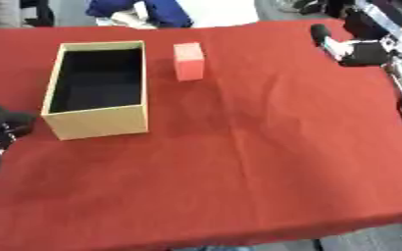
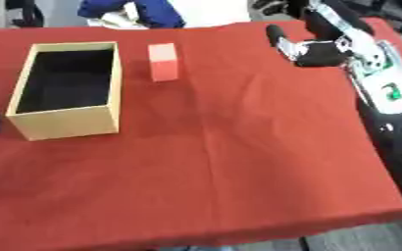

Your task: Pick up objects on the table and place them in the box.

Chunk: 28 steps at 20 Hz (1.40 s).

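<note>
Table: a red cloth is spread over the whole surface, creased in the middle.
Box: a tan cardboard box is seen open-topped with a dark interior; nothing can be made out inside it. It is used as the landmark below.
Block: a small pinkish-red block is stood upright on the cloth just beside the box's right wall, level with the box's far end, apart from the wall and not touching it.
Right hand: the right hand is held above the cloth well to the right of the box, near the table's far right corner, at the end of a white and black forearm. One dark finger is seen stretched out toward the far side; whether the rest are curled cannot be told. Nothing is seen held in it.
Block to right hand: the block lies between the box and the right hand, well apart from the hand and much nearer the box.
Left hand: the left hand is seen at the picture's left edge, just beside the box's near left corner; its finger posture cannot be told.
</note>
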### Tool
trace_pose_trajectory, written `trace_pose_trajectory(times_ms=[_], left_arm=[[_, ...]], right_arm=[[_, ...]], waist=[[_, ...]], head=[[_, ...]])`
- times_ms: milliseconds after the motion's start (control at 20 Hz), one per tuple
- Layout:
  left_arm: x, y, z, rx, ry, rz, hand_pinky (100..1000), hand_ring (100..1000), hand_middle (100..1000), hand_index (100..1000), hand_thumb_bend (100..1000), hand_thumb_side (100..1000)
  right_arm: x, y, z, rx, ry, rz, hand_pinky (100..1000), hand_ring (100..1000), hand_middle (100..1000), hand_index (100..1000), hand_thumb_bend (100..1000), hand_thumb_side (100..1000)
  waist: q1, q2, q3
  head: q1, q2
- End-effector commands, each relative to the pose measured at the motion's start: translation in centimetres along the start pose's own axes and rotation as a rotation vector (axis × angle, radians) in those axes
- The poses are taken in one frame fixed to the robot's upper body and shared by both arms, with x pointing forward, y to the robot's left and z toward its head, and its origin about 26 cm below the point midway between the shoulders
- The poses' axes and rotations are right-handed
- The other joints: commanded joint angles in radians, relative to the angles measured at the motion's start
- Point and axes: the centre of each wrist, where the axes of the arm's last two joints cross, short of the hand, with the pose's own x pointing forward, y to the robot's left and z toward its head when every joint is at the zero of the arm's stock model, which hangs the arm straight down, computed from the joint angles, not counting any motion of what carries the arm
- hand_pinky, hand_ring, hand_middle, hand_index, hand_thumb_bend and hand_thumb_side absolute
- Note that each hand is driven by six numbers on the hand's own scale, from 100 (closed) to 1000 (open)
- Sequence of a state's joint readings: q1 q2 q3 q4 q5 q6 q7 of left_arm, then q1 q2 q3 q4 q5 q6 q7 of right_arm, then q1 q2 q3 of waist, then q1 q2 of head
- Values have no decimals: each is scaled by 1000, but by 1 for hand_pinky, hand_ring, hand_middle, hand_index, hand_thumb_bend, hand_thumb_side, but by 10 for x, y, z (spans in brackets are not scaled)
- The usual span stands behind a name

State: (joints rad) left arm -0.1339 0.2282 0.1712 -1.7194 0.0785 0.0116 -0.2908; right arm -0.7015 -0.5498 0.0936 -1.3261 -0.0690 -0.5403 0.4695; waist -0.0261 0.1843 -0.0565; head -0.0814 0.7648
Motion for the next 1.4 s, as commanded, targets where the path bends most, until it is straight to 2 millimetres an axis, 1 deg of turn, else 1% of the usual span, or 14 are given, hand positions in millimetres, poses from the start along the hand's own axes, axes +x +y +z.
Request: trace_pose_trajectory(times_ms=[50, 200, 250, 300, 350, 500, 650, 800, 850, 1200, 1350, 1400], left_arm=[[7, 5, -2, 1, -22, -16, 846, 807, 664, 630, 361, 794], [8, 5, -3, -4, -24, -17, 846, 808, 664, 630, 361, 794], [8, 4, -3, -5, -24, -17, 846, 808, 665, 630, 361, 793], [8, 4, -4, -8, -25, -17, 846, 808, 665, 630, 361, 794], [9, 4, -4, -11, -26, -18, 846, 808, 665, 631, 360, 793], [10, 4, -6, -21, -31, -19, 846, 809, 665, 631, 361, 792], [12, 4, -8, -27, -36, -21, 845, 809, 666, 637, 360, 790], [14, 3, -10, -33, -42, -21, 845, 809, 666, 637, 359, 791], [15, 3, -11, -37, -45, -20, 844, 809, 666, 639, 359, 790], [22, -2, -21, -79, -70, -17, 843, 810, 665, 636, 359, 789], [25, -3, -24, -94, -76, -18, 843, 811, 666, 636, 360, 790], [25, -4, -24, -97, -77, -19, 843, 811, 666, 636, 360, 791]], right_arm=[[5, -13, -8, 24, -24, 30, 858, 952, 786, 969, 100, 385], [3, -16, -14, 75, -35, 38, 866, 962, 803, 975, 100, 407], [3, -18, -16, 90, -42, 41, 878, 978, 824, 982, 100, 455], [1, -19, -20, 121, -45, 45, 880, 981, 828, 983, 100, 459], [-2, -21, -24, 150, -47, 48, 888, 994, 844, 986, 100, 496], [-13, -25, -32, 222, -42, 59, 893, 1000, 856, 986, 100, 527], [-25, -24, -37, 267, -30, 65, 900, 1000, 872, 985, 100, 566], [-36, -21, -43, 302, -16, 94, 893, 1000, 884, 979, 100, 551], [-40, -18, -46, 315, -7, 108, 893, 1000, 890, 979, 100, 574], [-61, 6, -59, 363, 56, 158, 905, 1000, 910, 990, 100, 591], [-65, 10, -62, 348, 88, 187, 950, 1000, 950, 1000, 100, 554], [-66, 11, -63, 338, 102, 203, 960, 1000, 959, 1000, 135, 532]], waist=[[0, -15, 4], [-2, -15, 13], [-3, -15, 16], [-4, -15, 21], [-6, -15, 26], [-12, -15, 43], [-19, -15, 63], [-25, -14, 83], [-28, -13, 92], [-48, 1, 148], [-55, 7, 168], [-56, 9, 174]], head=[[-6, 5], [-8, 5], [-9, 5], [-13, 5], [-16, 5], [-23, 5], [-29, 1], [-34, -6], [-36, -9], [-56, -27], [-63, -32], [-65, -33]])
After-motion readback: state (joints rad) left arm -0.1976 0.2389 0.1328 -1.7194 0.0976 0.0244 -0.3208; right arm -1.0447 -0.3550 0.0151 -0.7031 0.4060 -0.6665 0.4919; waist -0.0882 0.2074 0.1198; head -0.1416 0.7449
